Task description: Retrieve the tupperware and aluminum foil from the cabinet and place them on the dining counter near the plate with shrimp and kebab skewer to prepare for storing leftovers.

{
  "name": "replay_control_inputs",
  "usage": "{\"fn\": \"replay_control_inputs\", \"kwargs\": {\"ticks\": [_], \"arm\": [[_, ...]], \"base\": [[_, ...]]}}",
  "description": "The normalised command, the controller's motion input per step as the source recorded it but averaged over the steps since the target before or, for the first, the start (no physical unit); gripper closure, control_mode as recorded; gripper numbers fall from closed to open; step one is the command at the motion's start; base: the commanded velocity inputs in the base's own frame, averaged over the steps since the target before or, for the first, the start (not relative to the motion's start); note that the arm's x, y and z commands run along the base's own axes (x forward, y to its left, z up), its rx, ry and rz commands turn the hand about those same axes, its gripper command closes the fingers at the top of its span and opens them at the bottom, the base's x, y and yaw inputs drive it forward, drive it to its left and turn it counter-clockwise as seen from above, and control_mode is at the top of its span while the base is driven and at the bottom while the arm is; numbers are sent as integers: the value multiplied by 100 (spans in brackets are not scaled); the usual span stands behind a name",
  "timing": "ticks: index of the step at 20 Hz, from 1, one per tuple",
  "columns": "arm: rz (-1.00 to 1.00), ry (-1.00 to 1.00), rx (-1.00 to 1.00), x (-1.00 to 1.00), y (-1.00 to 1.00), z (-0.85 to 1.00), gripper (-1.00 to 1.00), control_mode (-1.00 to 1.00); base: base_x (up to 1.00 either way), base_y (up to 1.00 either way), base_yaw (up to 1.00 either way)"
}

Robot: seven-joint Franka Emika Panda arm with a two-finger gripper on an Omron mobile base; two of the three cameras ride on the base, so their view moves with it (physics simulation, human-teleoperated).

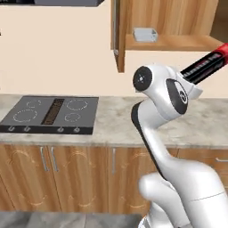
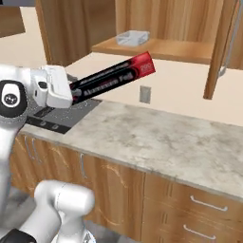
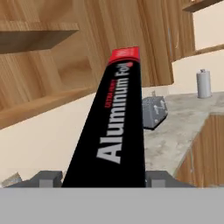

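Out in front of the open cabinet [image 2: 156, 28], the aluminum foil [image 2: 111, 78] hangs in the air above the marbled tabletop [image 2: 156, 142], tilted with its red end up! The jaws are pinching the box at its lower end, one dark fingertip on each side of it in the hand view. Back on the cabinet shelf sits the tupperware [image 1: 145, 34], well apart from the foil. Down on the left, the black cooktop [image 1: 51, 113] lies flat in the tabletop.
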Motion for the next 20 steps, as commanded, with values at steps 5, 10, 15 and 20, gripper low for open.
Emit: {"fn": "replay_control_inputs", "kwargs": {"ticks": [5, 10, 15, 20], "arm": [[0, 0, 0, 0, 0, 0, 100, 100], [0, 0, 0, 0, 0, 0, 100, 100], [0, 0, 0, 0, 0, 0, 100, 100], [0, 0, 0, 0, 0, 0, 100, 100]], "base": [[-92, 56, 76], [-47, 65, 95], [-14, 36, 100], [-13, 19, 100]]}}
